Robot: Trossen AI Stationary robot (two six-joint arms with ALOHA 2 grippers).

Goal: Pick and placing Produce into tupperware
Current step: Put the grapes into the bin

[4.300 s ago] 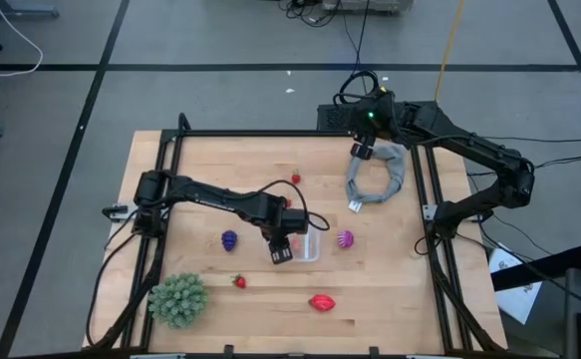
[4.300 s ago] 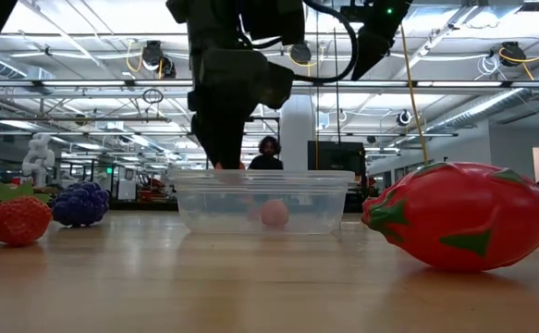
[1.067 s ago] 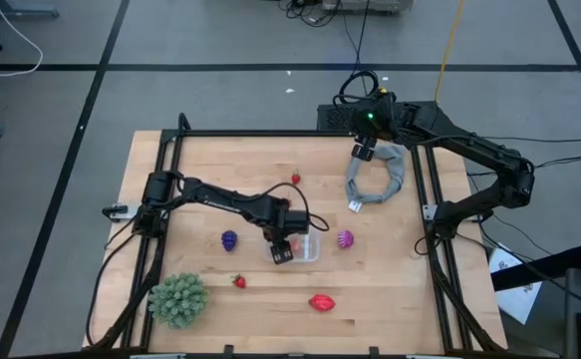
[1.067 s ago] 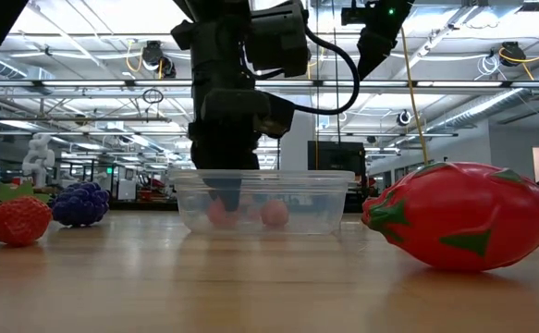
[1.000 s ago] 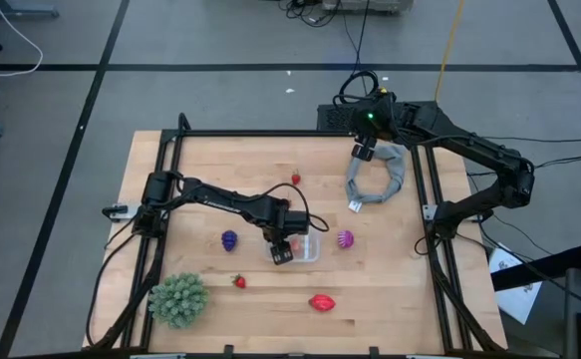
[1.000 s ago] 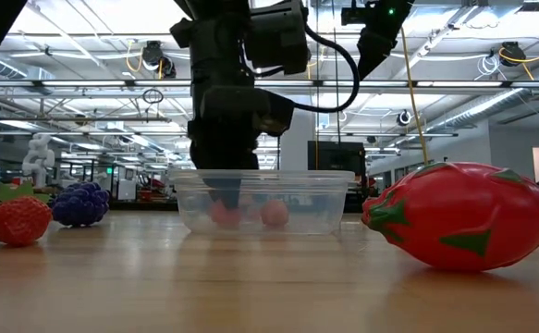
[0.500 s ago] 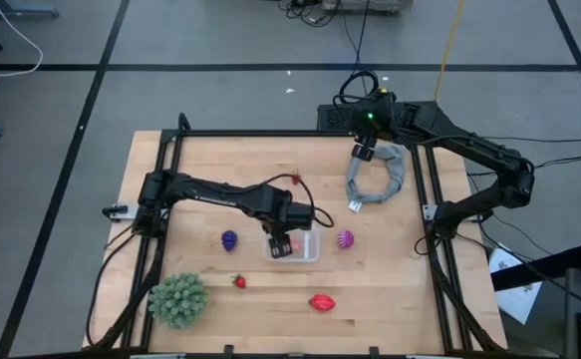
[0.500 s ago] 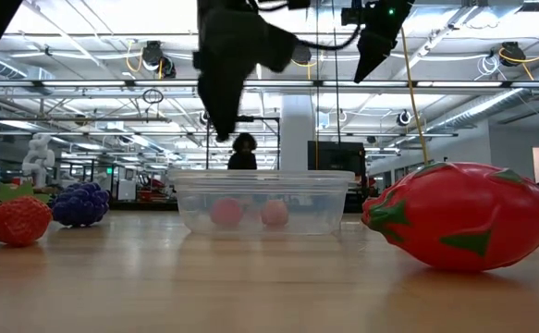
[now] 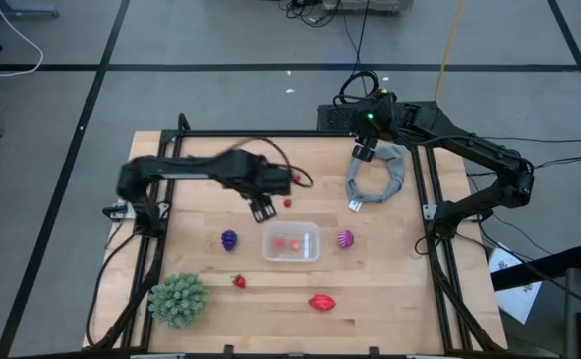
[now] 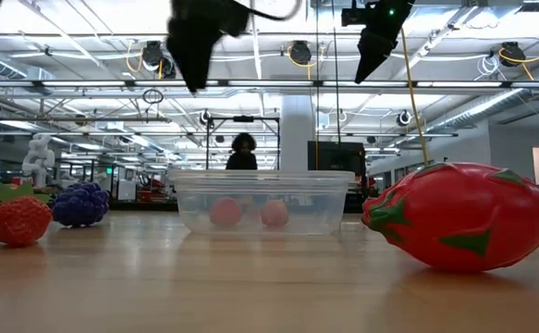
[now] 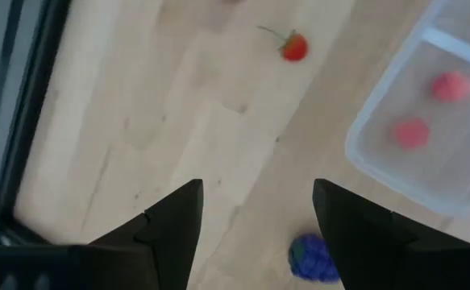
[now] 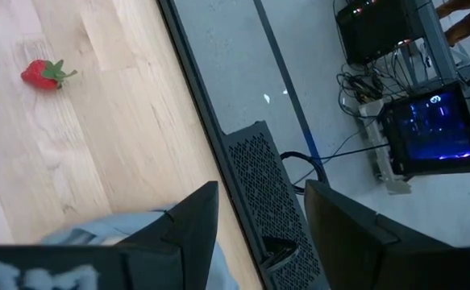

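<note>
high view: the left gripper (image 9: 262, 210) hung over bare pale wood planks just behind the tupperware (image 9: 291, 242), a clear rounded-corner rectangular tub holding two small red berries (image 9: 287, 243). around the tub lay a knobbly dark purple fruit (image 9: 229, 240), a ribbed magenta fruit (image 9: 345, 238), a smooth red oval (image 9: 321, 301), a small strawberry (image 9: 239, 282) and a spiky green ball (image 9: 178, 299). the right gripper (image 9: 361, 152) hung at the table's far edge above a limp grey cloth ring (image 9: 380, 175).

low view: the translucent tub wall showed both berries as pale pink rounds; the glossy red oval bore green scales.

left wrist view: the left gripper's dark fingers (image 11: 170, 229) stood spread, holding nothing.

right wrist view: the right gripper's fingers (image 12: 190, 221) stood apart above the grey cloth.
</note>
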